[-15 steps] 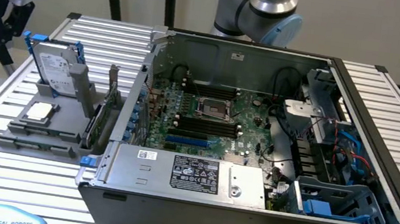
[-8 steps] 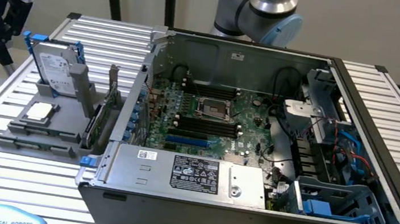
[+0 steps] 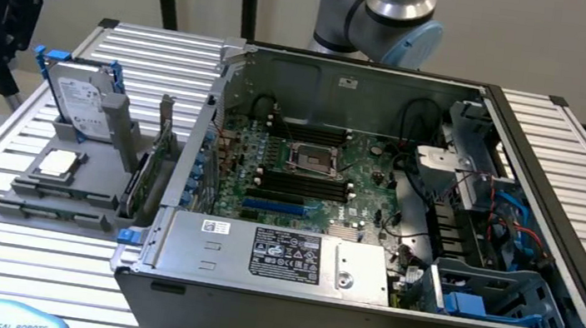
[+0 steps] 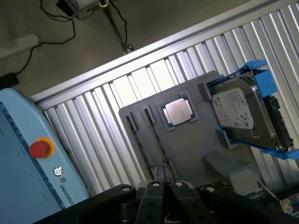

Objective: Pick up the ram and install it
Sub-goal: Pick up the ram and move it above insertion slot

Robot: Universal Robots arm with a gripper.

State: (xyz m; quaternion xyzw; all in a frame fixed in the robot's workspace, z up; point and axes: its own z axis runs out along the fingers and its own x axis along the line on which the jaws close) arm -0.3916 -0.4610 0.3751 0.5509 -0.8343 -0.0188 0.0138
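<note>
– Fingers (image 4: 154,200) right under the wrist lens: black, pressed together, nothing pinched between them.

– Clenched and empty, agreed. What's past the tips?

– Below and ahead of them, the gray holder (image 4: 187,154) on the slatted desk (image 4: 117,88). A processor chip (image 4: 178,112) sits flat in its pocket, and a hard drive (image 4: 243,114) stands in a blue cradle off to one side. The pendant (image 4: 39,148) with its red button is off to the other.

– And the ram?

– Exterior view for that. I take the ram (image 3: 136,182) to be in the low, narrow slotted mounts. It's along the holder's front edge, in front of the processor chip, not on the case (image 3: 363,324) side with the taller expansion card (image 3: 168,161).

– Which way from the fingers?

– Down and across, toward the case, and well apart: the fingers hang high at the exterior view's far left. The ram's long axis runs toward the case wall, left to right. The memory slots (image 3: 300,183) on the motherboard (image 3: 366,160) lie about parallel to it.

– So it's untouched?

– By my reading, yes. It's parked in the holder, and I can make out no stick in those slots.

– What does each view add?

– The wrist view settles the fingers' state and the holder's top face. The exterior view gives the ram's lie, the expansion card and the open case. There's a dark groove close by the fingers in the wrist view, and I take that to be one of the ram's mounts.
</note>
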